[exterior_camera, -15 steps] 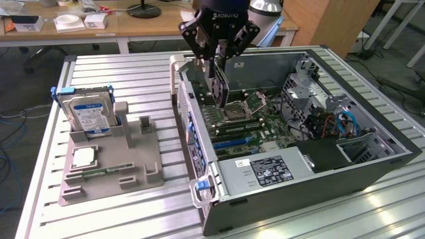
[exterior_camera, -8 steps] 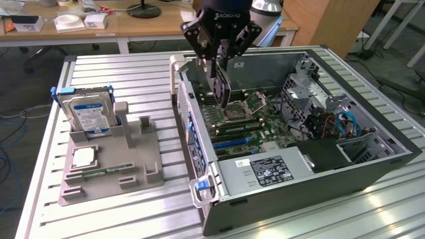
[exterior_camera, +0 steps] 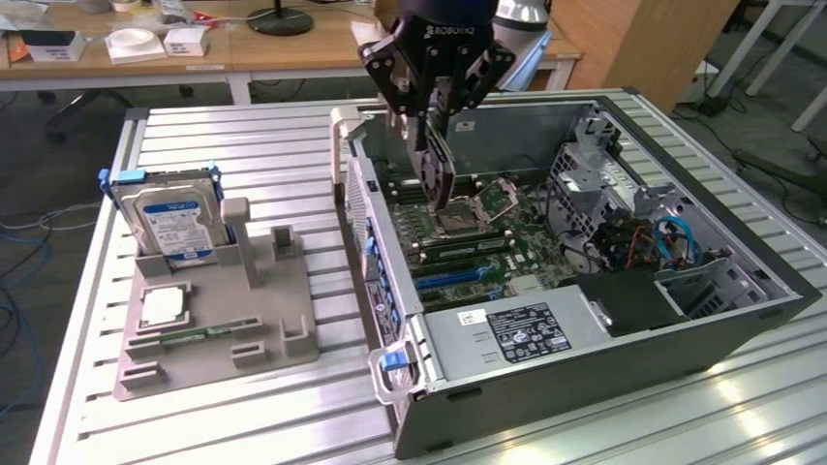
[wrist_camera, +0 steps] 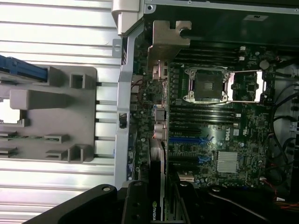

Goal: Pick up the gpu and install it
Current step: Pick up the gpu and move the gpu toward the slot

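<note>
The gpu (exterior_camera: 437, 176) is a thin dark card hanging edge-down from my gripper (exterior_camera: 433, 131), whose fingers are shut on its upper part. It hovers above the motherboard (exterior_camera: 481, 244) inside the open computer case (exterior_camera: 723, 208), close to the case's rear wall on the exterior view's left. In the wrist view the gpu (wrist_camera: 156, 186) appears edge-on with a green logo, between my gripper (wrist_camera: 159, 205) fingers. It hangs well above the blue expansion slots (wrist_camera: 189, 140), and it does not touch them.
A grey holder (exterior_camera: 227, 320) on the slatted table at the exterior view's left carries a blue-labelled hard drive (exterior_camera: 174, 218), a processor chip (exterior_camera: 166, 306) and a green memory stick (exterior_camera: 194, 336). Inside the case are the processor socket (wrist_camera: 208, 86), power supply (exterior_camera: 517, 331) and drive cage cables (exterior_camera: 672, 242).
</note>
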Robot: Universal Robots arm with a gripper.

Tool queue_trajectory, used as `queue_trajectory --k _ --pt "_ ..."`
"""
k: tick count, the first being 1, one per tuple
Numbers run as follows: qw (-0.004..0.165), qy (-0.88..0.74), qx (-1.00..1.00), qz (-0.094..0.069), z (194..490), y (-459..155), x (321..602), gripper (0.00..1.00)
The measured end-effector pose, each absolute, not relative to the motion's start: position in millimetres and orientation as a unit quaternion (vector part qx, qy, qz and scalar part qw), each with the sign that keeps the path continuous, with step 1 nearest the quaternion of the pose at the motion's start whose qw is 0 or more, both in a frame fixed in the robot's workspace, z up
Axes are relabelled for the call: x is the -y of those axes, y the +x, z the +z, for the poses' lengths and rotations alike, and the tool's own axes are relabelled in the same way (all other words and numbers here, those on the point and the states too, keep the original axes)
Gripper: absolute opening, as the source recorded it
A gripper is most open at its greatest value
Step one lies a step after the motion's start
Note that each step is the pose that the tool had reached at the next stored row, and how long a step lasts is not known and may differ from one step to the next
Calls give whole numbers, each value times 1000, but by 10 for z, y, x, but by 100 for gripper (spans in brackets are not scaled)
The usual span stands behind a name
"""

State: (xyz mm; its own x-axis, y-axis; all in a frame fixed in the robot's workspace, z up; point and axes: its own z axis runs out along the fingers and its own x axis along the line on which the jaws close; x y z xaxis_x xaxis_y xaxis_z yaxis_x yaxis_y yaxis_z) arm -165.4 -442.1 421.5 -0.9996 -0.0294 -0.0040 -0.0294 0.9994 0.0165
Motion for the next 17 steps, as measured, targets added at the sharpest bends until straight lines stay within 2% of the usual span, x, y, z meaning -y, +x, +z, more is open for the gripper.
queue_trajectory --k 17 --pt "1 -15 -1000 8 4214 -1519 4423 26"
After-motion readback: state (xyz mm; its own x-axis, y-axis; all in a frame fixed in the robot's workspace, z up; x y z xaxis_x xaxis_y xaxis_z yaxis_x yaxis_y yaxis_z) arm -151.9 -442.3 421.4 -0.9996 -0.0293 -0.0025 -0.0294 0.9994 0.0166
